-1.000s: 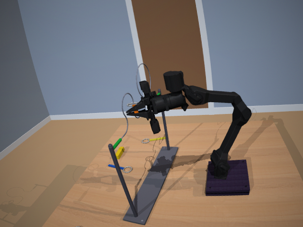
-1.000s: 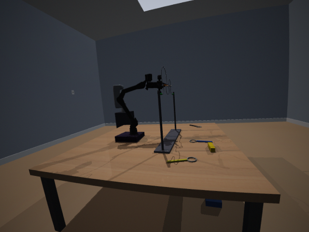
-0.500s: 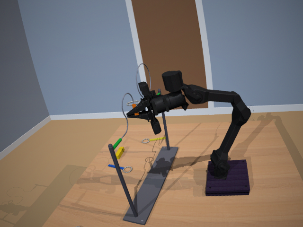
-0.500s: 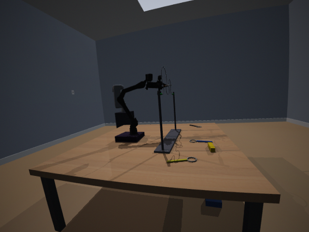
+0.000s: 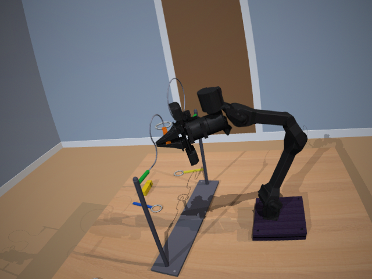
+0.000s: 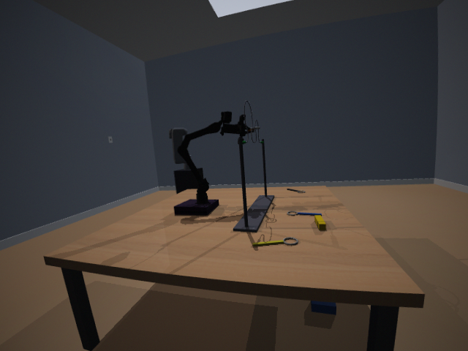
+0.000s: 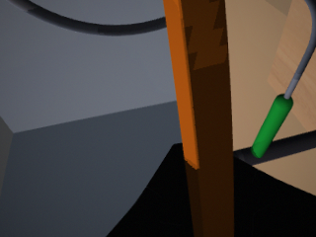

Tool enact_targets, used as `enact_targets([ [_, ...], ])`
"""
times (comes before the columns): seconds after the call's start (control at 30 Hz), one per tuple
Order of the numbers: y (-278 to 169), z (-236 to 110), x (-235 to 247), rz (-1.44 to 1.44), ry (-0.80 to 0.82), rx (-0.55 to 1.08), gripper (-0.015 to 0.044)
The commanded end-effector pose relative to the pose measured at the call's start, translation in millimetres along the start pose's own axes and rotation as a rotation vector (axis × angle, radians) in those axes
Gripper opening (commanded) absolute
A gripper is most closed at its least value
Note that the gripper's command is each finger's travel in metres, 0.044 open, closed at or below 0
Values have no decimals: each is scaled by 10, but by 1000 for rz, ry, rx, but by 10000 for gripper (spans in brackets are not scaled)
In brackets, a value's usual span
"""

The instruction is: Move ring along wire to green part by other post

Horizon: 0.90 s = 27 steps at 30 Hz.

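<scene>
Arm mid-traverse, with the ring carried on the wire. The gripper (image 5: 164,140) is clamped on the orange handle (image 5: 164,131), gripping its lower part; the ring (image 5: 163,125) sits level at the handle's top, high above the near post (image 5: 150,219). The thin grey wire (image 5: 153,140) appears to pass through the ring near the crest of its smaller loop, though whether ring and wire touch cannot be told. From that crest the wire drops to the green sleeve (image 5: 143,176) just above the near post's tip; the wrist view shows this sleeve (image 7: 271,125) beside the handle (image 7: 200,118). The handle looks like a stiff, flat, light bar, so a firm pinch low on it, well away from the ring, should carry it without sag. Its smooth faces might let it pivot between the fingers.
</scene>
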<state>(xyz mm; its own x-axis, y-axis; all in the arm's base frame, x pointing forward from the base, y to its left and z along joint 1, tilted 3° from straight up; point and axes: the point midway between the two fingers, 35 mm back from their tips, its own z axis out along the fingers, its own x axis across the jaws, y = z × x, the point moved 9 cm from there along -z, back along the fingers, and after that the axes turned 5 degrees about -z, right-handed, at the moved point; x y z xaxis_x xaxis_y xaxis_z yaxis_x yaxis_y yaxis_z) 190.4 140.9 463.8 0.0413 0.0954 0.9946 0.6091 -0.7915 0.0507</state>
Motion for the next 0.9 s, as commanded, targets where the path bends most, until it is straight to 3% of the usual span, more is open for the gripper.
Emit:
enact_targets([
  [0.0,1,-13,32,-33,-4,-8,-150],
  [0.87,-17,1,-11,-197,-98,-22,-150],
])
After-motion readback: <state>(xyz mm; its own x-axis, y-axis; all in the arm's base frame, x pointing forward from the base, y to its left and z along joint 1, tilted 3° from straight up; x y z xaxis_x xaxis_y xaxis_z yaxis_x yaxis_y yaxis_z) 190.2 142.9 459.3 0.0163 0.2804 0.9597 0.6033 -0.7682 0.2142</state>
